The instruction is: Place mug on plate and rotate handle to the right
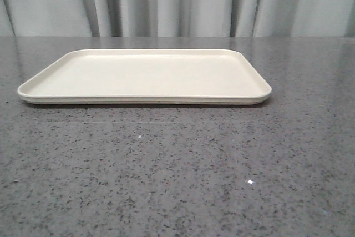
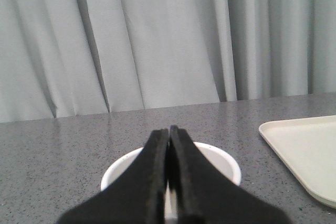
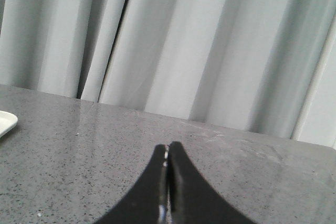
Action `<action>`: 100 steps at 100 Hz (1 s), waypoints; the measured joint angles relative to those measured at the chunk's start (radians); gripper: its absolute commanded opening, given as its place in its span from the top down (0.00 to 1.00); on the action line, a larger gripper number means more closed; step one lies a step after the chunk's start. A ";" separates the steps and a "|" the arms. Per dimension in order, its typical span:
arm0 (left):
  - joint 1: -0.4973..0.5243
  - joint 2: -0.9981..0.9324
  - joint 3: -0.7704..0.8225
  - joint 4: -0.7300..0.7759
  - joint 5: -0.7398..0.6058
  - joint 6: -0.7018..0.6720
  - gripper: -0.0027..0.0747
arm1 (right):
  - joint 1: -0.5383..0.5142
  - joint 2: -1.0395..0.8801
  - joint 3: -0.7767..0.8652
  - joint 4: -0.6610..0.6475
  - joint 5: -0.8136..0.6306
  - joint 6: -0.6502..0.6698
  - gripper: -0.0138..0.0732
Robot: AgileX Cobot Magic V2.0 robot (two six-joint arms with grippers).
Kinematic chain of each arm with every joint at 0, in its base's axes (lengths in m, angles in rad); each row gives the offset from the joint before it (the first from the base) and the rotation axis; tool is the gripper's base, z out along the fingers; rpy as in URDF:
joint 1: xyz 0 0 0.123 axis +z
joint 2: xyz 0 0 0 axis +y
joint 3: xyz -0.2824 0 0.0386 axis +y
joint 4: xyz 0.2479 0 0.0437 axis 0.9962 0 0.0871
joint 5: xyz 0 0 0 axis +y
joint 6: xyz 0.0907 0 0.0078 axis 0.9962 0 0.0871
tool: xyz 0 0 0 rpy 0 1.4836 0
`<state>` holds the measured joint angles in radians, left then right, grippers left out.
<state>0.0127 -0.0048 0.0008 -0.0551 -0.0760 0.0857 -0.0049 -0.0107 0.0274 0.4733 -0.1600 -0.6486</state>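
Your left gripper [image 2: 169, 135] is the one that matters here: its fingers are pressed together with nothing between them, and the mug [image 2: 220, 163] sits right beneath and just beyond the tips, its white rim open toward the lens at the bottom centre of the left wrist frame. The handle is hidden, so you cannot tell which way it points. The plate [image 2: 302, 153] shows at the lower right of that same frame, near the mug but apart from it, so your carry runs toward that edge. The right gripper [image 3: 168, 150] is also closed on nothing, looking over bare desk [image 3: 236, 171], with only a plate corner at the far left edge; the left arm looks nearer. The front view gives you the whole plate [image 1: 145, 99], long axis running across the frame, but no mug and no gripper.
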 measured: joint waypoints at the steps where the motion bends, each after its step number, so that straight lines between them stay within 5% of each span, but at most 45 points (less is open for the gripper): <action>1: 0.000 0.000 0.000 0.000 0.000 0.000 0.99 | 0.000 0.000 0.000 0.000 0.000 0.000 0.91; 100: 0.000 0.000 0.000 -0.010 -0.003 -0.005 0.99 | 0.000 0.000 0.000 0.033 0.000 0.006 0.91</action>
<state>0.0127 -0.0048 0.0008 -0.0655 -0.0789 0.0808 -0.0049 -0.0107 0.0274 0.5063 -0.1600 -0.6429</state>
